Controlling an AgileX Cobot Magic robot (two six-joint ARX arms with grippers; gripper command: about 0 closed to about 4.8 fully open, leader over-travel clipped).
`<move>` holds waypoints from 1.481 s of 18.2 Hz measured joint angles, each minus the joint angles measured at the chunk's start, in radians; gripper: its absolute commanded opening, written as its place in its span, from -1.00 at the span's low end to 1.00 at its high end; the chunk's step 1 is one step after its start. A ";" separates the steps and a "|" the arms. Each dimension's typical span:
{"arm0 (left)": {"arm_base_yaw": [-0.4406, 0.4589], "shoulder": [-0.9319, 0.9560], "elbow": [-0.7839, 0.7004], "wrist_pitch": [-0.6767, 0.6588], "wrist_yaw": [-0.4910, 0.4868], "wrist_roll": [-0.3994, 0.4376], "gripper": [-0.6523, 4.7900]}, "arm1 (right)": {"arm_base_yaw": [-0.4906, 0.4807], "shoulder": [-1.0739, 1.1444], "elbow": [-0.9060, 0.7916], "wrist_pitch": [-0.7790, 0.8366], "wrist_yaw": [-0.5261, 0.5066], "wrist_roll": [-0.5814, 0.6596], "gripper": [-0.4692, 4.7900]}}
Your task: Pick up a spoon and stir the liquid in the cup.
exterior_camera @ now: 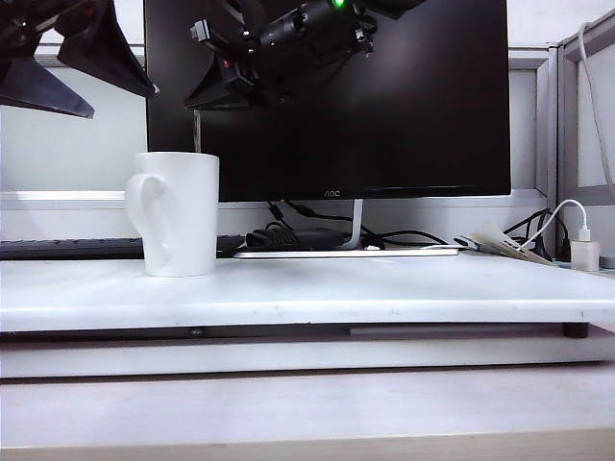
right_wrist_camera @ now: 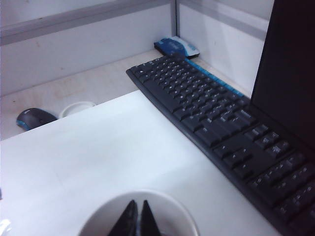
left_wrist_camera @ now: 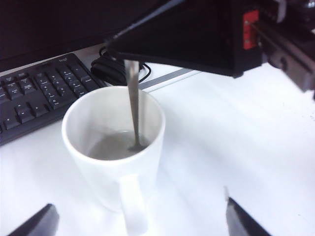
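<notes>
The cup is a tall white mug on the white table, its loop handle facing left. In the left wrist view the cup holds a shallow greyish liquid. The spoon, slim and grey, stands nearly upright with its bowl in the liquid. My right gripper is above the cup, shut on the top of the spoon's handle. Seen from its own wrist, my right gripper hangs over the cup's rim. My left gripper is open, its fingers wide apart in the air, higher than the cup, touching nothing.
A black keyboard lies behind the cup beside a dark monitor. A mouse and a small white round dish sit on the lower desk. Cables and a white charger are at the back right.
</notes>
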 measured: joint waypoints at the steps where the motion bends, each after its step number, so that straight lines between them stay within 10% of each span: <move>1: 0.000 0.000 0.000 0.000 0.000 0.000 1.00 | 0.001 0.003 0.000 0.025 0.003 -0.008 -0.85; 15: 0.000 0.000 0.000 -0.019 -0.024 0.006 1.00 | 0.012 0.041 -0.002 0.101 -0.227 0.000 -0.85; 20: 0.000 0.000 0.000 -0.051 -0.024 0.009 1.00 | 0.000 0.033 0.003 -0.084 -0.098 -0.062 -0.85; 27: 0.002 0.000 0.000 -0.053 -0.030 0.009 1.00 | -0.003 0.046 0.000 0.087 -0.017 -0.064 -0.84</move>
